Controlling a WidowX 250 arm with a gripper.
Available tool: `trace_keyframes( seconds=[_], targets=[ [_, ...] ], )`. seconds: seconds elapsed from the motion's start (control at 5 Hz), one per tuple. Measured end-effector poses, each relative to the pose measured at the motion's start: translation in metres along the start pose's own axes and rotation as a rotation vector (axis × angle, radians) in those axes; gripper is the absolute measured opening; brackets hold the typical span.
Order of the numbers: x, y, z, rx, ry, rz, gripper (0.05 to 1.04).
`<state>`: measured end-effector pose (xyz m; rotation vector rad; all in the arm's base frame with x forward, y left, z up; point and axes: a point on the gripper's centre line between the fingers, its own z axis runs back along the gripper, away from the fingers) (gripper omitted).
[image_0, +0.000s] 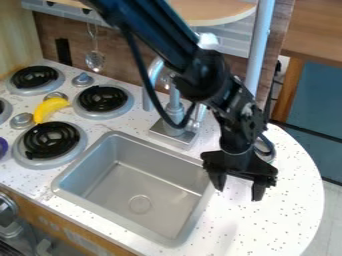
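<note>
In the camera view, four black coil burners (51, 140), one cut by the left edge, and three round silver knobs (83, 79) flank one yellow toy banana (50, 107) on the stove area. One grey metal sink (139, 186) sits in the white speckled counter (280, 220). The black two-finger gripper (238, 194) has its jaws wide apart, near the sink's right rim. The arm slants down rightward from the top edge, gripper pointing down.
</note>
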<state>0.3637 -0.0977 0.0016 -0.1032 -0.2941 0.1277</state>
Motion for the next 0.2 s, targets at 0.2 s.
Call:
trace_keyframes(
  seconds=[0.2],
  targets=[
    [-0.025,0.0098,0.0351,0.031,0.067,-0.032,0.999]
  ],
)
